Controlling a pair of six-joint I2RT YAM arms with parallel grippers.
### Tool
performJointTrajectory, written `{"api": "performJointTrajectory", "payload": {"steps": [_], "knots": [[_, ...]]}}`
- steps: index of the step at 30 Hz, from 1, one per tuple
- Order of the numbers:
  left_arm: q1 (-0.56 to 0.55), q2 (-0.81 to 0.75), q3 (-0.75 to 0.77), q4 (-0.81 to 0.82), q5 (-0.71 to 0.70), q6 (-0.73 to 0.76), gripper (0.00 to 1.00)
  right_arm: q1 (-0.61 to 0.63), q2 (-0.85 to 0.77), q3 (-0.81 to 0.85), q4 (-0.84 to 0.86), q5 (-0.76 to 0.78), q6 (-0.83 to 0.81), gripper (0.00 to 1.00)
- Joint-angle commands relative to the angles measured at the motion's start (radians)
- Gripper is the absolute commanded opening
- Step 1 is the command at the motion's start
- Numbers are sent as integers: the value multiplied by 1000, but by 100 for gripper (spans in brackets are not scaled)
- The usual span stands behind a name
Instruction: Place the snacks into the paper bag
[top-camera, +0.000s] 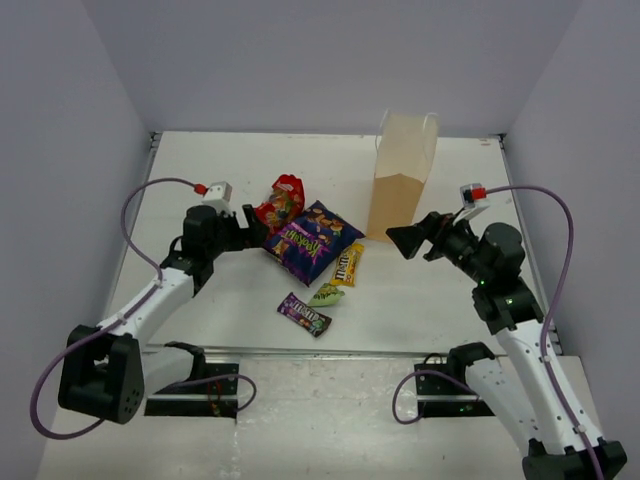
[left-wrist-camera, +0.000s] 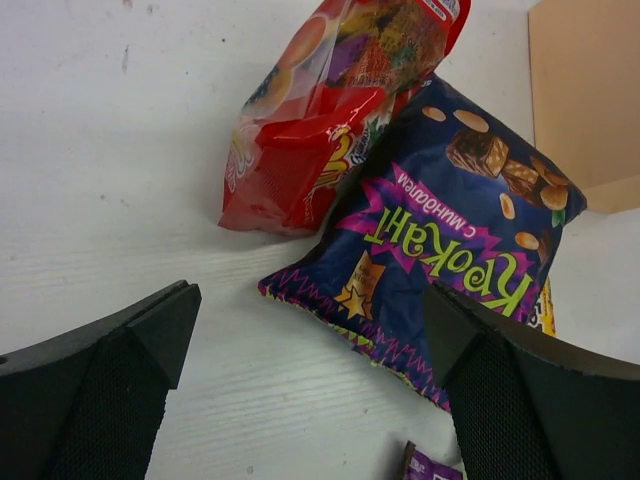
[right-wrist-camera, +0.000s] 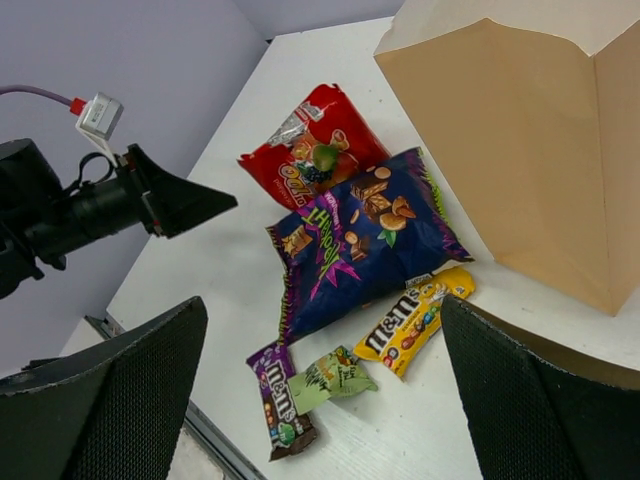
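White surface (left-wrist-camera: 100, 180) holds a probably light, crinkly red bag (left-wrist-camera: 300, 150) before my wide-apart left tool (left-wrist-camera: 308, 320); I'd pinch its near edge.

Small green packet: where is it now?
The small green packet lies mid-table in the top view, between the dark purple candy bar and the yellow M&M's pack.

paper bag (top-camera: 403, 175) right rear | chip bag (top-camera: 312, 240) left of it | crinkly bag (top-camera: 281, 203) behind chip bag | candy bar (top-camera: 304, 314) in front
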Motion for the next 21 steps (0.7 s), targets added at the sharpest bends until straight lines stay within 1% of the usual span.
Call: {"api": "performJointTrajectory", "payload": {"steps": [1, 2, 5, 8, 13, 21], "knots": [[-37, 63, 17, 250, -33, 28, 100, 2, 10, 14, 39, -18, -15, 99], [-63, 112, 43, 270, -45, 72, 100, 2, 15, 14, 43, -21, -14, 99], [-118, 192, 112, 278, -138, 170, 100, 2, 24, 14, 53, -38, -7, 99], [-135, 250, 164, 284, -186, 229, 100, 2, 30, 14, 56, -46, -6, 99], [-137, 321, 205, 296, -249, 279, 100, 2, 33, 7, 63, -56, -4, 99], [-136, 357, 219, 324, -315, 308, 100, 2, 36, 9, 63, -69, -3, 99]]}}
